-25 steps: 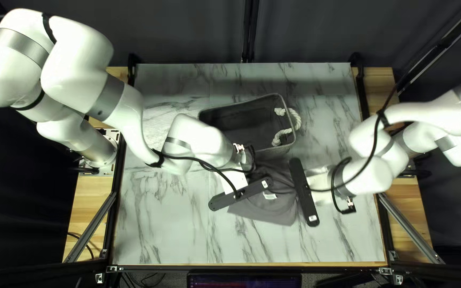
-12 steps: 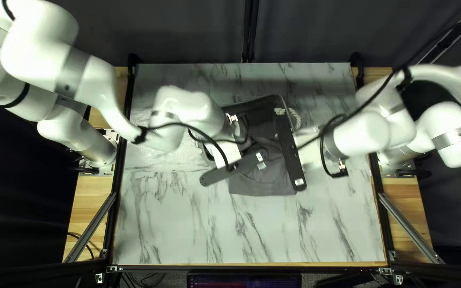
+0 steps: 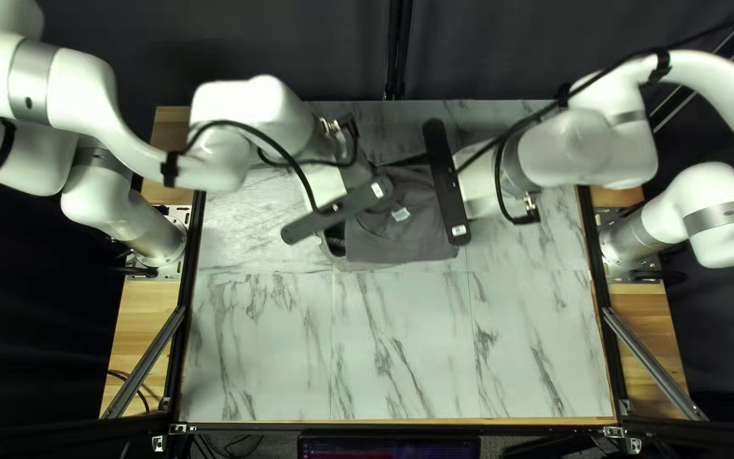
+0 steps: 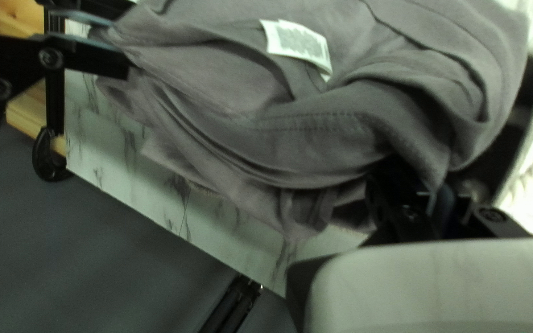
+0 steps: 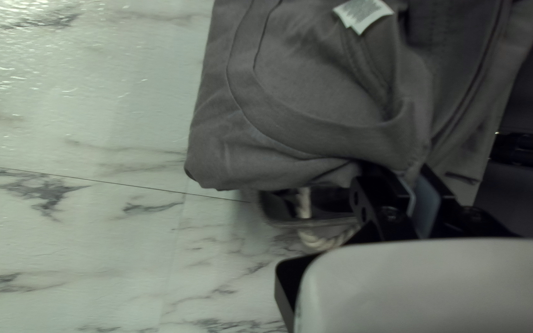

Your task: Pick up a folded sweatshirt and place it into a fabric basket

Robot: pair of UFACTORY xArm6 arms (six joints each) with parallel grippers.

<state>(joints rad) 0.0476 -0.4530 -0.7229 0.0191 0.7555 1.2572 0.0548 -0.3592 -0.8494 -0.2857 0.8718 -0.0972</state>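
Moved since the earlier frame: the sweatshirt point(image 3: 409, 238), our left arm point(image 3: 252, 110) and our right arm point(image 3: 584, 149), all carried toward the far edge of the worktop point(image 3: 401, 357). The sweatshirt was mostly on the near side of the basket point(image 5: 291, 223); it is now found suspended over it, covering most of the opening.

Left gripper point(image 4: 444, 196): jaws clenched on one end of the sweatshirt. Right gripper point(image 5: 413, 185): jaws clenched on the other end.

Handling, as we judge it: soft, limp, fairly thick cloth, moderate in weight, neither fragile nor notably slippery. It sags between the two holds, its lower folds loose. We consider the two opposite ends the proper places to grip; a single central pinch would likely undo the fold. Clearance at the rim is largely hidden by cloth, so we cannot certify it. We advise centring, then lowering both ends evenly, lest a fold catch on the rope handle point(image 5: 316, 242).
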